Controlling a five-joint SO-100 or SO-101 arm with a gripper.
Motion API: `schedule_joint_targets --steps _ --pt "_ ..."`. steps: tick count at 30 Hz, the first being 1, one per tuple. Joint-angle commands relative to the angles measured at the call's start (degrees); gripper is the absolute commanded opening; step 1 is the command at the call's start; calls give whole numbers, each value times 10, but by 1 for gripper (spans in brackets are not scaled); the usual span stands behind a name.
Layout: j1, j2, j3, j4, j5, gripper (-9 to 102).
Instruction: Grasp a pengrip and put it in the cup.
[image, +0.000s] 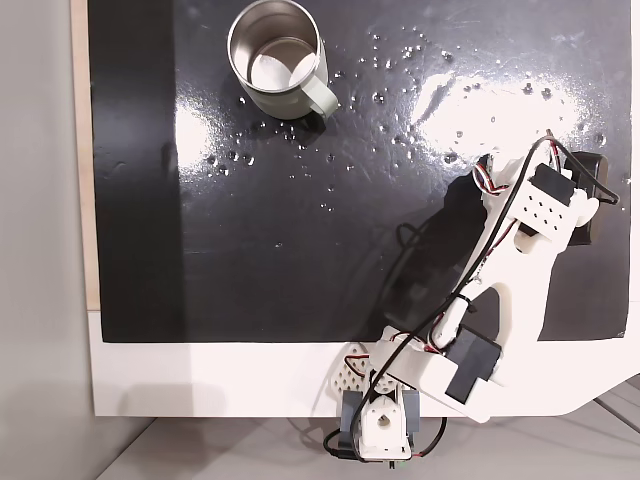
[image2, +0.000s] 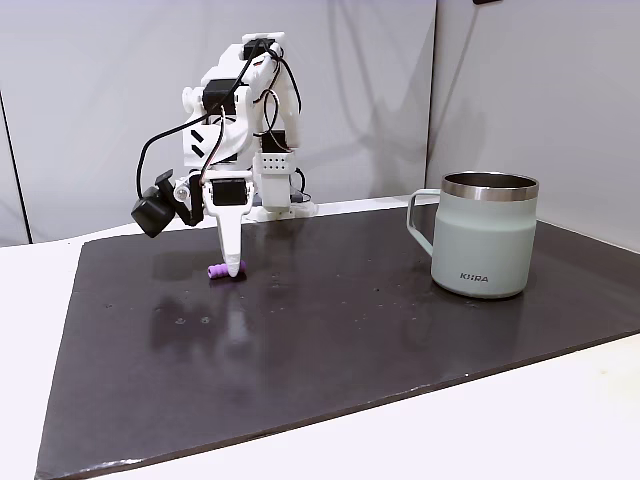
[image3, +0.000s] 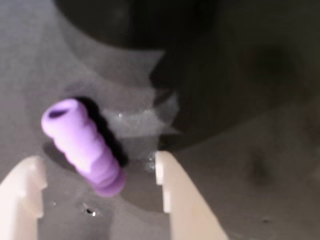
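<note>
Purple pengrip on its side, steel cup standing upright well apart from it.

The pengrip (image3: 83, 146) is a small light-purple ribbed rubber tube with an open hollow end, lying flat on the dark glossy mat; in a fixed view (image2: 220, 271) it shows only as a tiny purple stub, too small to read its ribs. The cup (image2: 484, 236) is a cylindrical mug with a shiny steel rim and interior, a pale greenish-grey outside and side handle, and faint lettering low on its wall. It stands mouth up and looks empty from above (image: 277, 55).
</note>
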Motion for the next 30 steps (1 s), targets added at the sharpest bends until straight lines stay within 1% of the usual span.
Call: schedule_joint_targets --steps 1,16,22,30 --pt "6 -8 -40 -9 -2 21" --pt "12 -41 -53 -17 9 0" --pt "12 -5 -54 13 18 0" --pt "-34 141 -62 76 47 0"
